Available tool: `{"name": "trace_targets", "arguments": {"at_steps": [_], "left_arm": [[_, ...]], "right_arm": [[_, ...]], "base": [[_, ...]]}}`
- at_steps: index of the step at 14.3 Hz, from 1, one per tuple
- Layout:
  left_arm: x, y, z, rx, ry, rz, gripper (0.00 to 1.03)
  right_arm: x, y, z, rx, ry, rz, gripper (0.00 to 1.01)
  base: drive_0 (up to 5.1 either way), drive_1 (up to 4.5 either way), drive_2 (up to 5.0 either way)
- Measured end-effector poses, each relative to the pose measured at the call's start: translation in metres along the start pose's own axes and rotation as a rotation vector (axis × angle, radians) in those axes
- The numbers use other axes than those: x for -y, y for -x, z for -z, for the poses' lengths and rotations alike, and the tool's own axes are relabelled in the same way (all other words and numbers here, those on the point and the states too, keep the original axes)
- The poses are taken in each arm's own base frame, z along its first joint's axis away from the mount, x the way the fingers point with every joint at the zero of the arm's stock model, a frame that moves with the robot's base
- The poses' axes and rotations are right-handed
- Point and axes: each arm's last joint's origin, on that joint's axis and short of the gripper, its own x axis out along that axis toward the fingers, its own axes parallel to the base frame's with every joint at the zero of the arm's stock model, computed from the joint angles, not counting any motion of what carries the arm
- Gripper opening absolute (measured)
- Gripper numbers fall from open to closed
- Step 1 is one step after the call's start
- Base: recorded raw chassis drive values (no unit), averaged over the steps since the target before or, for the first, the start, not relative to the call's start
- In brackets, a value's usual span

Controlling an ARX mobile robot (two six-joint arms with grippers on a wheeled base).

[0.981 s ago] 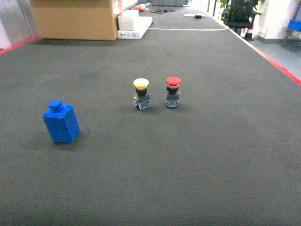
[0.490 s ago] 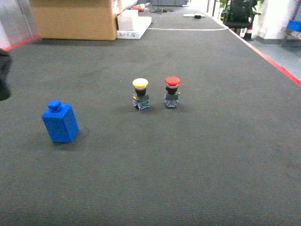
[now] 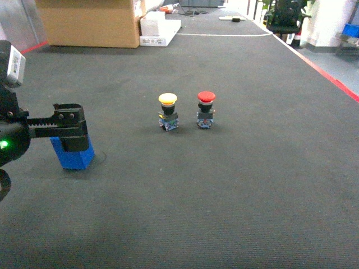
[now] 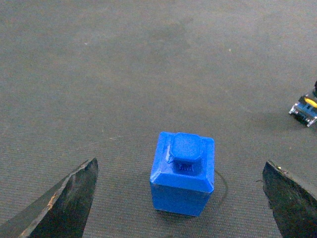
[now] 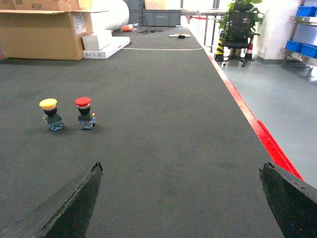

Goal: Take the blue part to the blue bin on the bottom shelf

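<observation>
Item, left claw (image 4: pixel 181 198): we find it spread wide, its two dark fingers (image 4: pixel 64 203) at the lower corners of the left wrist view with the blue part between them and untouched. In the head view the claw (image 3: pixel 70 128) comes in from the left edge and hides the part's upper half.

Item, blue part (image 4: pixel 183 173): a small upright block with a squat knob on top, standing on the dark tabletop (image 3: pixel 224 196) toward its left edge and nearer us than the two buttons. We judge it rigid moulded plastic, light, not fragile, with smooth faces that could slip under a weak pinch. The flat side walls below the sloped shoulder look the sound place to take hold; the knob is narrow and the shoulder bevelled, so we would avoid both. Being taller than wide, it may tip if one finger meets it first.

Item, right claw (image 5: pixel 181 198): likewise spread wide, holding nothing, only bare mat between its fingers in the right wrist view. It does not show in the head view.

Item, yellow button (image 3: pixel 168 111) and red button (image 3: pixel 206 109): mushroom-capped switches side by side near the middle of the tabletop, well apart from the blue part.

Item, cardboard box (image 3: pixel 90 22): at the far left corner, with a white box (image 3: pixel 160 28) beside it.

Item, blue bin and bottom shelf: blue bins on a shelf are visible at the far right of the right wrist view.
</observation>
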Motion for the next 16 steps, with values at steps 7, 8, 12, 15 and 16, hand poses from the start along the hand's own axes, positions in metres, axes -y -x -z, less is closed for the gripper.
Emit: {"name": "trace_targets", "arguments": {"at_steps": [7,8,12,15,16], "left_arm": [[-0.004,-0.048,0.024,-0.047,-0.032,0.014,0.98],[-0.005,-0.057,0.028,-0.058,-0.039,0.017,0.98],[-0.007,-0.080,0.029,-0.080,-0.052,0.034,0.98],[-0.010,-0.085,0.027,-0.096,-0.050,0.056,0.68],[-0.011,-0.085,0.028,-0.099,-0.052,0.055,0.57]], "right_arm": [[0.000,0.000,0.000,0.000,0.000,0.000,0.98],[0.000,0.000,0.000,0.000,0.000,0.000,0.98],[0.000,0.000,0.000,0.000,0.000,0.000,0.98],[0.000,0.000,0.000,0.000,0.000,0.000,0.98],[0.000,0.000,0.000,0.000,0.000,0.000,0.98]], "base": [[0.0,0.00,0.0],[0.0,0.00,0.0],[0.0,0.00,0.0],[0.0,0.00,0.0],[0.0,0.00,0.0]]}}
